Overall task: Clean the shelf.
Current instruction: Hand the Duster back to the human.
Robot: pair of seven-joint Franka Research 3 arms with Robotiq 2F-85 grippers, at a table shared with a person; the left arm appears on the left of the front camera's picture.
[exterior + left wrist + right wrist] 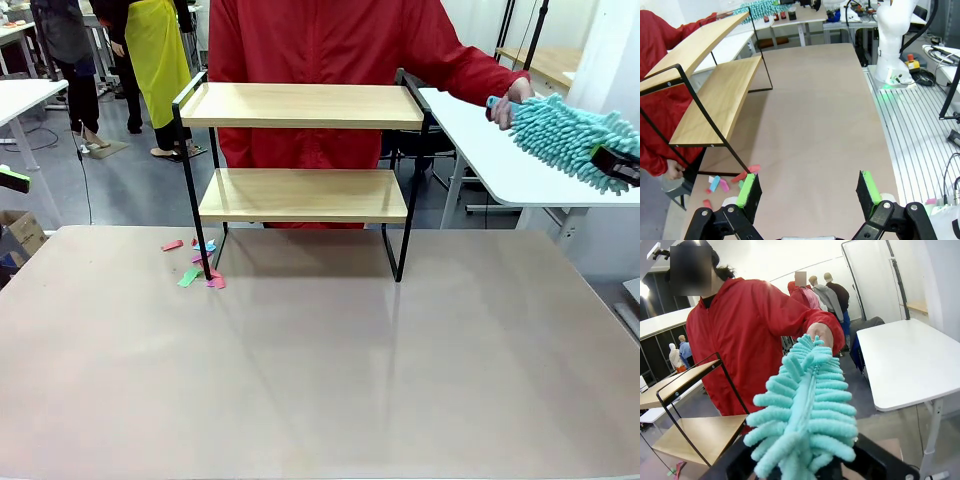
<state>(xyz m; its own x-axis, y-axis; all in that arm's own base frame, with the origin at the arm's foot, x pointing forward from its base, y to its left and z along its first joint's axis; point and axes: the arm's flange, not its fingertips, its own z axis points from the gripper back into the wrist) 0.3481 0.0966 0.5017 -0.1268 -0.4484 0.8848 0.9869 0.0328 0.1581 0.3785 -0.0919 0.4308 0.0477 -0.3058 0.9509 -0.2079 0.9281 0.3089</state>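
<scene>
The near and middle desk [320, 370] is bare from the lower left to the lower right of the front view, giving open passage. The shelf [300, 150] stands at the upper middle, its black legs at each end; the gap between its two boards is open from the front. Paper scraps [200, 265] lie around its left front leg. A person in red [330, 40] stands right behind the shelf, blocking the far side. At the upper right a hand [512, 100] and a teal duster [570, 135] hang over a side table [500, 160], apart from the shelf.
</scene>
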